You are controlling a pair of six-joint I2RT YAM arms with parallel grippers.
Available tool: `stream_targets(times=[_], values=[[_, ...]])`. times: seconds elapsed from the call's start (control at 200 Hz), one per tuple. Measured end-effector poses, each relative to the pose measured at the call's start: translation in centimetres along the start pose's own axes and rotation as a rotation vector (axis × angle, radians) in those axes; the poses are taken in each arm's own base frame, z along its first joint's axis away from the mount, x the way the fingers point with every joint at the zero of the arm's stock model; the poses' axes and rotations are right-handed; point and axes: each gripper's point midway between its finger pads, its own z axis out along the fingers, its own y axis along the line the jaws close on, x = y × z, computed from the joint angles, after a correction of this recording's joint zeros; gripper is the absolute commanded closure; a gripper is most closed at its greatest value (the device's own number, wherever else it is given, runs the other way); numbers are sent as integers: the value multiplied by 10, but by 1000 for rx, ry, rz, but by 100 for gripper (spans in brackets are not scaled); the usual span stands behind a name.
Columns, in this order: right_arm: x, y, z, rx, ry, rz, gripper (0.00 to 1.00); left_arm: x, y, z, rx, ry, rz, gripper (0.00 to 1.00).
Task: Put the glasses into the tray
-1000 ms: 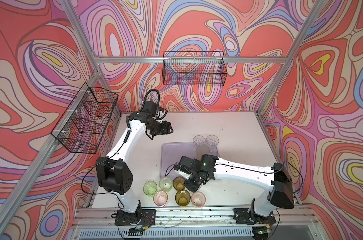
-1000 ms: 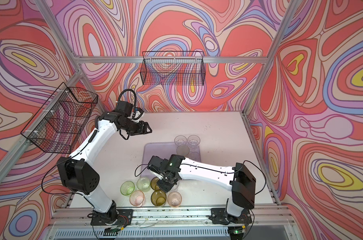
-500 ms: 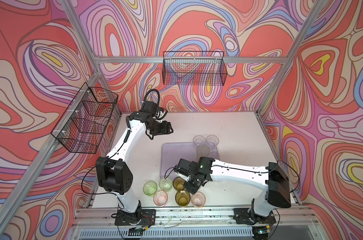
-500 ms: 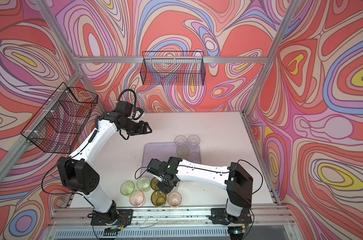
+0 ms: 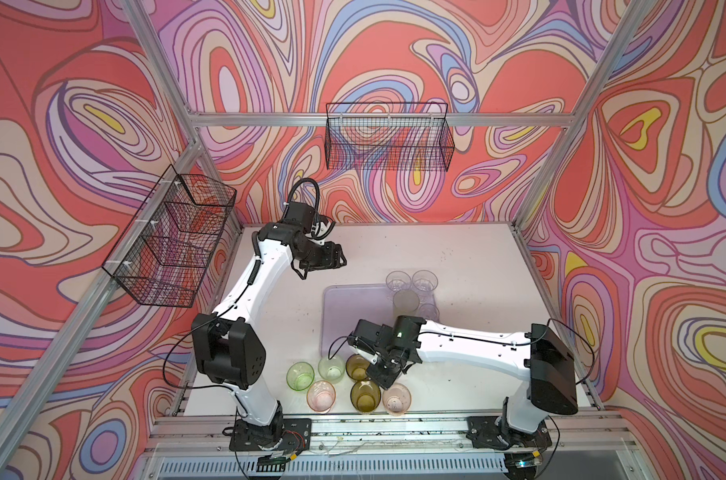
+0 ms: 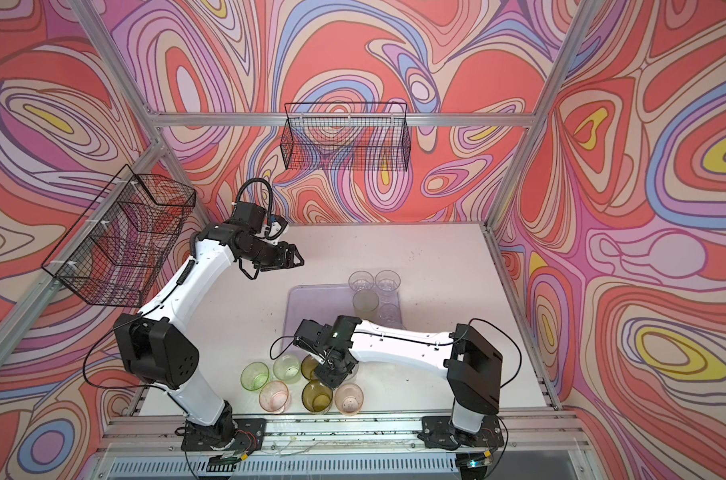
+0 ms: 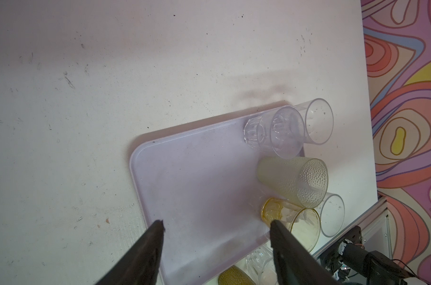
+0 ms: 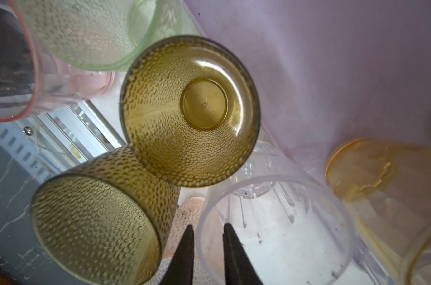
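Most of the pale lilac translucent square tray (image 5: 344, 316) lies bare, open from above and from the left arm's side. Its far right corner is crowded by clear plastic tumblers (image 5: 398, 279) and a frosted pale green tumbler (image 5: 406, 303). The white right forearm (image 5: 469, 340) crosses over the tray's near right part. At the front edge of the white table (image 5: 457, 257), a cluster of green, pink and olive-brown tumblers (image 5: 364, 397) stands packed nearly rim to rim. The right tool (image 8: 206, 229) sits among them, narrowly parted fingers straddling the rim of a clear tumbler (image 8: 276, 234). The left tool (image 7: 215, 223), jaws wide, hovers clear.
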Motion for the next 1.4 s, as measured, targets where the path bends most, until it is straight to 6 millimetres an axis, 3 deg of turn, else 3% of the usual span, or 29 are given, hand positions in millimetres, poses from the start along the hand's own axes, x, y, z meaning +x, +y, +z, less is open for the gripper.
stream_targets(times=[1.402], values=[[6,-2,4,80,22,-5,94,0,0,0,0,0,0,29]])
